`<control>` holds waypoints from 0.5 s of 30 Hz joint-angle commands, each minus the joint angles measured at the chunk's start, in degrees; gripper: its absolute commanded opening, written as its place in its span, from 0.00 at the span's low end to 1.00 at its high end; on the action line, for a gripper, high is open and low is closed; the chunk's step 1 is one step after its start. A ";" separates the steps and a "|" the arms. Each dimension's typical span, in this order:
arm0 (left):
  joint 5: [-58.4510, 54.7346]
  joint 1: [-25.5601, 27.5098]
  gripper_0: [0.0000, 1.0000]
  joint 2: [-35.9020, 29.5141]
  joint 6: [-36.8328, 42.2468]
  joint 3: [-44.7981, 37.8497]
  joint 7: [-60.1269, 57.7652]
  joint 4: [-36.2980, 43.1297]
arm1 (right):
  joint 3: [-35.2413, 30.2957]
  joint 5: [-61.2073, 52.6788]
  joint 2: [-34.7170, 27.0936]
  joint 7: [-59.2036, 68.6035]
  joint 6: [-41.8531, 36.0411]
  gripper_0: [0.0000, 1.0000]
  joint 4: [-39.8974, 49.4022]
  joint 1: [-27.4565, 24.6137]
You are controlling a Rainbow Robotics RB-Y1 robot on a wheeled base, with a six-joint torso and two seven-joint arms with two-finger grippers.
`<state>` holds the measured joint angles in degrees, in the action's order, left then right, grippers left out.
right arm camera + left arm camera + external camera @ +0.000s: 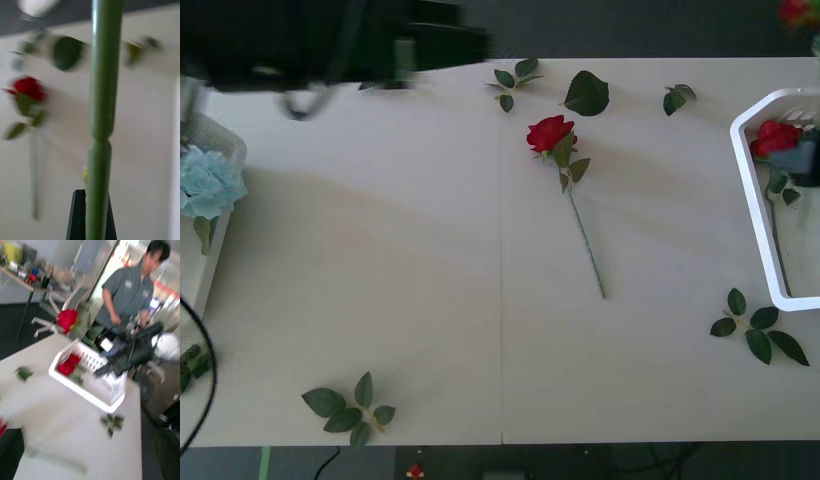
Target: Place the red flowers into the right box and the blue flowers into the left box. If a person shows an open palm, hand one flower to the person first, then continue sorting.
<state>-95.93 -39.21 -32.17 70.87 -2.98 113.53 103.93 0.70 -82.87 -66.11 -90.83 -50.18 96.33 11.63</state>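
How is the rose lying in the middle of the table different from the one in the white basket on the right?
The table rose lies free on the bare tabletop, its whole stem showing; the basket rose sits inside the white basket.
Nothing touches the table rose; the right hand holds another red rose, over the basket.
Both have red heads, green stems and dark leaves.

One red rose [551, 133] mid-table, another [776, 136] in the right box [752, 200], blue flower [208, 182] far left.
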 commanded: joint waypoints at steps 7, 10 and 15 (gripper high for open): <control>-9.81 0.27 1.00 -20.92 12.45 -3.35 10.75 -5.05 | -1.14 11.07 -8.68 6.72 -5.10 0.00 -6.42 -2.75; -17.28 3.52 1.00 -27.69 8.76 1.75 20.24 -8.21 | -0.61 14.58 -8.68 6.63 -5.10 0.00 -7.65 -2.75; -25.36 7.65 1.00 -34.63 2.52 9.48 35.62 -11.29 | 1.32 21.70 -8.60 8.66 -5.01 0.00 -8.27 -2.75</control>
<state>-118.26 -34.55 -61.56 75.85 2.73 145.56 93.99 0.99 -63.83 -71.93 -86.73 -55.16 88.61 9.04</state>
